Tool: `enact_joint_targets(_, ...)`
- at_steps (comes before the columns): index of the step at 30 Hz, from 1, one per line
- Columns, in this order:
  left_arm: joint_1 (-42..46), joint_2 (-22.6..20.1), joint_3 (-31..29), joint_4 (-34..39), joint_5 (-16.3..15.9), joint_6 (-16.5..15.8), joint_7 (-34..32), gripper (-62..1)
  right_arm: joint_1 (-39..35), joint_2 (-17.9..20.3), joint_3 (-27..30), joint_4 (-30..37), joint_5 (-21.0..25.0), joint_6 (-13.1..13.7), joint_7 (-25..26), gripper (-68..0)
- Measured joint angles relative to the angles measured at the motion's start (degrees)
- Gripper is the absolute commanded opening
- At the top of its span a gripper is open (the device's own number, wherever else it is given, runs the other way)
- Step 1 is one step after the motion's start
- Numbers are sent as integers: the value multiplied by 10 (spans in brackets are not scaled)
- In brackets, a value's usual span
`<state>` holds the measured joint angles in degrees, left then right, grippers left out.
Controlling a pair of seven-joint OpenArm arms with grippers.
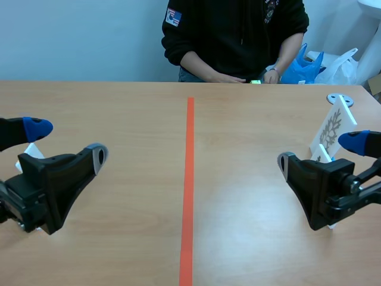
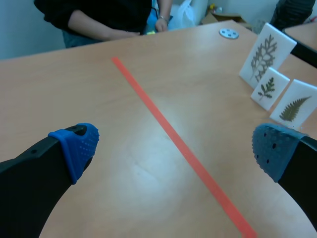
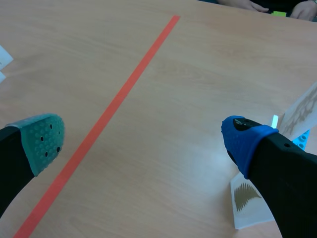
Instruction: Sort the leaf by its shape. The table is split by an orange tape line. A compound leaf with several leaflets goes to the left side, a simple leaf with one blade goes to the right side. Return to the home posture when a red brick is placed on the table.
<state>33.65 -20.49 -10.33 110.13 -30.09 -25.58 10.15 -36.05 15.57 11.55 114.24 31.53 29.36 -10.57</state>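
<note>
Since both tools stand idle, entries run from the robot outward.

Item 1: left gripper, fingers wide apart, nothing held. White card edges show just behind it, at nine o'clock of the table.

Item 2: right gripper, likewise spread wide and empty.

Item 3: leaf cards, the task's things, all right of the tape, at about two o'clock from the left gripper. The fern card is nearest, the small card just beside it, the tall card beyond. Each is propped upright.

Item 4: metal disc, farther off, at one o'clock.

Item 5: person at twelve o'clock, across the table. No red brick seen.

Hazards (judged, not observed): the cards stand close together, so a jaw closing on one would likely clip its neighbour and topple it. The right gripper's blue finger sits just beside a card, and a sideways swing could knock it flat. Fine leaflets are hard to read, so a shape could be misjudged and sent to the wrong side.

Views compared: the left wrist view alone shows all three cards in a row, but misses the white cards by its own gripper, which the scene view shows. The scene view hides most leaf cards behind the right gripper. The right wrist view alone shows a card at its finger's foot.
</note>
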Motion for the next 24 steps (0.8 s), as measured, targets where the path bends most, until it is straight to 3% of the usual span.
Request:
enact_joint_targets(11, 0, 0, 83, -5, 20, -2, 7, 14, 0, 0, 0, 0, 0, 0, 0, 4)
enact_joint_targets(14, 0, 0, 100, -5, 40, 18, -9, 14, 0, 0, 0, 0, 0, 0, 0, 4)
enact_joint_targets(17, -2, 0, 101, -7, 56, 39, -20, 14, 0, 0, 0, 0, 0, 0, 0, 4)
enact_joint_targets(24, -2, 0, 101, -7, 59, 37, -22, 14, 0, 0, 0, 0, 0, 0, 0, 4)
